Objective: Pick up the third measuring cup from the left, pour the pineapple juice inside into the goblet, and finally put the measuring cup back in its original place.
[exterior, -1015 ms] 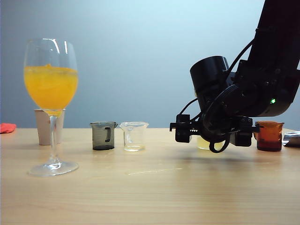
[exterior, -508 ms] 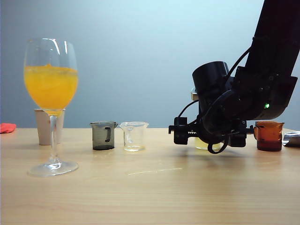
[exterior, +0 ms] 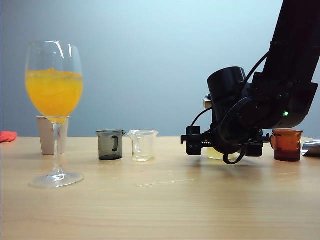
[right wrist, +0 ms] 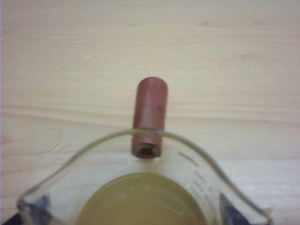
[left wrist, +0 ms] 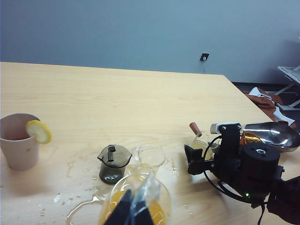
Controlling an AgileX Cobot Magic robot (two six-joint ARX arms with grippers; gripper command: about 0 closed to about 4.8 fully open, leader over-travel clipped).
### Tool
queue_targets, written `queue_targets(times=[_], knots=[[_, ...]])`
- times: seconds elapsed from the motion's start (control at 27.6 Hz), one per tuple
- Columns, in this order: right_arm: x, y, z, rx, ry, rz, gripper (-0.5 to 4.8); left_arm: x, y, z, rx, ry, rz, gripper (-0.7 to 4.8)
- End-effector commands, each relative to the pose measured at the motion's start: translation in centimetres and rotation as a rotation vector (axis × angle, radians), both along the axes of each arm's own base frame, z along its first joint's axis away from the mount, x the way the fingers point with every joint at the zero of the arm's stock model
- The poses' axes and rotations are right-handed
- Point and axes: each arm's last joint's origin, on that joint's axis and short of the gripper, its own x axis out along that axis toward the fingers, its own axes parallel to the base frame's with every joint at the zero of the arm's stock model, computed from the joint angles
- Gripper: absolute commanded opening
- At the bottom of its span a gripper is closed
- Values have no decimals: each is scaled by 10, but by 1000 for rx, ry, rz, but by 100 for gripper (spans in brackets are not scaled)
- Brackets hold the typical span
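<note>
The third measuring cup (right wrist: pixel 154 140) is a clear flared cup with a brown stub handle (right wrist: pixel 149 117). It holds pale pineapple juice (right wrist: pixel 140 201). My right gripper (right wrist: pixel 133 213) is open, with a finger on each side of the cup. From the exterior view the gripper (exterior: pixel 225 146) hides most of that cup (exterior: pixel 215 153), which stands on the table. The goblet (exterior: pixel 54 95) stands at the left, its bowl holding orange drink. In the left wrist view my left gripper (left wrist: pixel 133 211) looks shut in front of the goblet's rim (left wrist: pixel 161 192). It is out of the exterior view.
A smoky grey cup (exterior: pixel 110 145) and a clear cup (exterior: pixel 143 145) stand between the goblet and the right arm. An amber cup (exterior: pixel 287 145) sits right of the gripper. A paper cup (left wrist: pixel 18 140) carries a lemon slice. A metal bowl (left wrist: pixel 272 133) is nearby. Spilled drops (left wrist: pixel 93 206) wet the wood.
The right gripper has shifted a little to the right, turned slightly and come level around the cup. The cups, the goblet and the left arm have kept still.
</note>
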Motion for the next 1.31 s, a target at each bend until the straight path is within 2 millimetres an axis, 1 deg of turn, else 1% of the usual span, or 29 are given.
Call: queue_targets(times=[0.04, 0.15, 0.25, 0.29, 0.33, 0.54, 0.62, 0.73, 0.76, 0.87, 0.91, 0.98, 1.02, 1.05, 1.12, 1.16, 1.27, 1.31], knots=[[1, 1, 3, -12, -14, 9, 472, -1, 0, 3, -1, -23, -4, -5], [1, 1, 3, -12, -14, 9, 470, -1, 0, 3, -1, -23, -4, -5], [1, 1, 3, -12, -14, 8, 436, -1, 0, 3, -1, -23, -4, -5], [1, 0, 3, -12, -14, 7, 416, -1, 0, 3, -1, -23, -4, -5], [1, 0, 3, -12, -14, 7, 411, -1, 0, 3, -1, -23, -4, -5], [3, -4, 3, -12, -15, -4, 407, -1, 0, 3, -1, -22, -4, -5], [4, -6, 3, -11, -15, -8, 383, -1, 0, 3, -1, -22, -5, -5], [4, -6, 3, -12, -14, -9, 326, -1, 0, 3, -1, -23, -5, -5], [4, -6, 3, -12, -14, -8, 295, -1, 0, 3, -1, -23, -4, -5], [4, -6, 3, -10, -13, -2, 290, -1, 0, 3, -1, -23, -5, -5], [4, -5, 3, -7, -11, 8, 266, -1, 0, 3, -1, -23, -4, -5], [4, -5, 3, -6, -11, 13, 180, -1, 0, 3, -1, -23, -4, -5], [4, -5, 3, -6, -11, 13, 127, -1, 0, 3, -1, -23, -4, -5], [4, -5, 3, -6, -11, 13, 92, -1, 0, 3, -1, -23, -4, -5], [4, -5, 3, -5, -11, 13, 45, -1, 0, 3, -1, -23, -4, -5], [4, -5, 3, -5, -12, 13, 30, -1, 0, 3, -1, -23, -4, -5], [5, -5, 6, 2, -27, 14, -6, -1, 0, 3, -1, -22, -4, -5], [4, -5, 8, 5, -32, 14, -6, -1, 0, 3, -1, -22, -4, -5]])
